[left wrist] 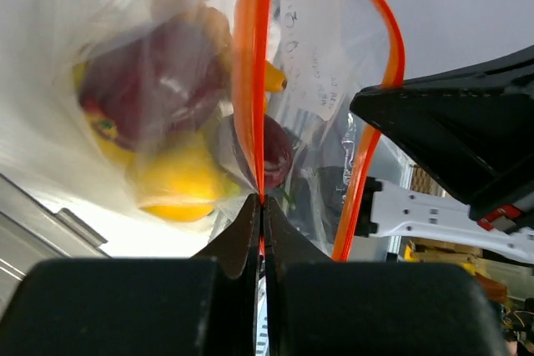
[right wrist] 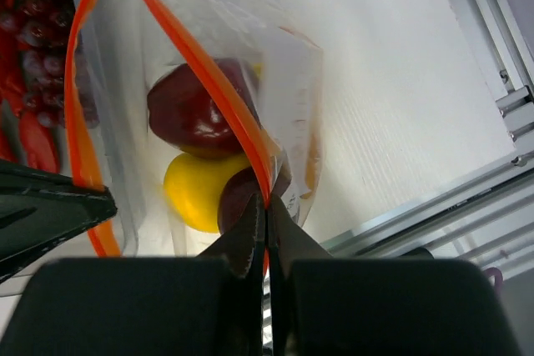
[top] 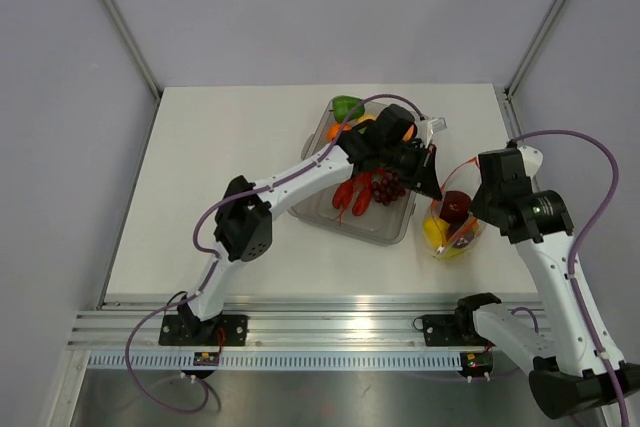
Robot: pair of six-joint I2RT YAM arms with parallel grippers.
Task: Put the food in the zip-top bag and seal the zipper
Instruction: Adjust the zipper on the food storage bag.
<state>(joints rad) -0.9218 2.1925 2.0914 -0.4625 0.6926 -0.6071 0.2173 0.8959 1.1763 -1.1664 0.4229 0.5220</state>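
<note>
The zip-top bag (top: 455, 229) hangs between my two grippers just right of the tray. Inside it lie a dark red fruit (top: 457, 205) and a yellow fruit (top: 435, 233). My left gripper (left wrist: 262, 203) is shut on one side of the orange-red zipper (left wrist: 250, 81). My right gripper (right wrist: 267, 203) is shut on the other side of the zipper (right wrist: 219, 89). The two strips bow apart, so the mouth stands open. Through the plastic the right wrist view shows the dark red fruit (right wrist: 192, 110) above the yellow fruit (right wrist: 193, 189). More food stays in the tray: red lobster (top: 350, 195), purple grapes (top: 388, 187), green pepper (top: 347, 107).
The rigid clear tray (top: 385, 230) sits mid-table under my left arm, with an orange (top: 405, 131) at its back. The aluminium rail (top: 330, 322) runs along the near table edge, close below the bag. Grey walls enclose the table on the left, back and right.
</note>
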